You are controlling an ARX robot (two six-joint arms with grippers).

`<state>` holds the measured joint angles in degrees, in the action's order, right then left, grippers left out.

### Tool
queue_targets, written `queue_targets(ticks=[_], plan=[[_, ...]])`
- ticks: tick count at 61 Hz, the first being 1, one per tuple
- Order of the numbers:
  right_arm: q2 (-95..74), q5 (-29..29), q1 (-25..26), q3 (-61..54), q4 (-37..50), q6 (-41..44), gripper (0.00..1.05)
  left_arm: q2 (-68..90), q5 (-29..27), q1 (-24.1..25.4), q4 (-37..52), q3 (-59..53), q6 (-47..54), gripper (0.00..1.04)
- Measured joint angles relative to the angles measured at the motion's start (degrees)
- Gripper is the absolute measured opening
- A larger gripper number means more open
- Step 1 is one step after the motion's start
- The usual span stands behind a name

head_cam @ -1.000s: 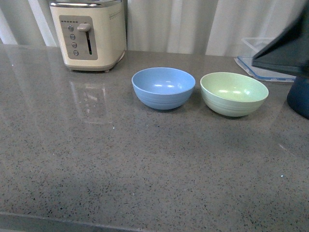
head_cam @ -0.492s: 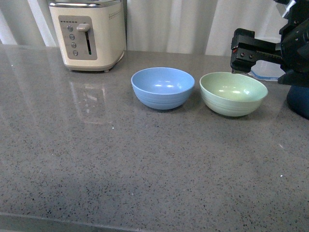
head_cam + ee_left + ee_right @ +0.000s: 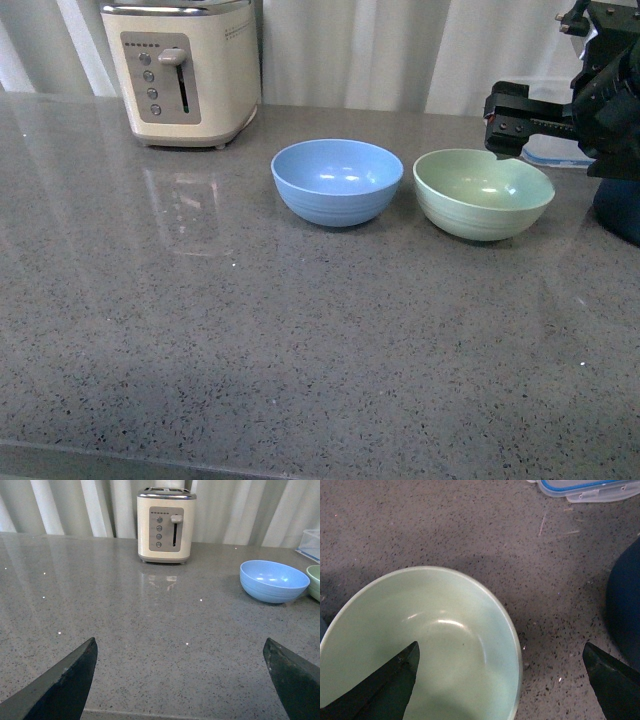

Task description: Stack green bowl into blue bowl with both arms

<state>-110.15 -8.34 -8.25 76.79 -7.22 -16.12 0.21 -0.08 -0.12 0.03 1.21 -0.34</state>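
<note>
Illumination even and soft across all three views, brightest at the pale curtain [image 3: 350, 50] behind; the polished table [image 3: 200, 330] carries a toaster [image 3: 185, 70] reflection and pinpoint glints. Small highlights inside the blue bowl [image 3: 337, 180] and green bowl [image 3: 483, 192], faint shadows beneath them. Focus sharp centrally; fingers [image 3: 60, 685] of the left pincer [image 3: 179, 645] appear dark and soft-edged at frame corners.
</note>
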Motion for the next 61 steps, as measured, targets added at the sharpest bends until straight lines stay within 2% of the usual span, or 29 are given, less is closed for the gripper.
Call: queue_targets(ticks=[19,24,27,46,51,55,61], plan=[[-3.4,-1.2,0.2,1.5,-0.8,0.4,0.94,0.0,0.0,0.0,0.0,0.0,0.0,0.98],[-3.9,-1.3,0.2,1.7,-0.8,0.7,0.82,0.0,0.0,0.0,0.0,0.0,0.0,0.98],[-4.6,-1.4,0.3,2.0,-0.9,0.7,0.71,0.0,0.0,0.0,0.0,0.0,0.0,0.98],[-5.9,-1.7,0.7,2.3,-1.2,1.2,0.27,0.0,0.0,0.0,0.0,0.0,0.0,0.98],[-6.1,-1.8,1.0,2.6,-1.3,1.3,0.09,0.0,0.0,0.0,0.0,0.0,0.0,0.98],[-5.9,-1.6,1.2,3.1,-1.1,1.2,0.02,0.0,0.0,0.0,0.0,0.0,0.0,0.98],[-5.2,-2.1,1.4,3.1,-0.7,1.6,0.02,0.0,0.0,0.0,0.0,0.0,0.0,0.98]])
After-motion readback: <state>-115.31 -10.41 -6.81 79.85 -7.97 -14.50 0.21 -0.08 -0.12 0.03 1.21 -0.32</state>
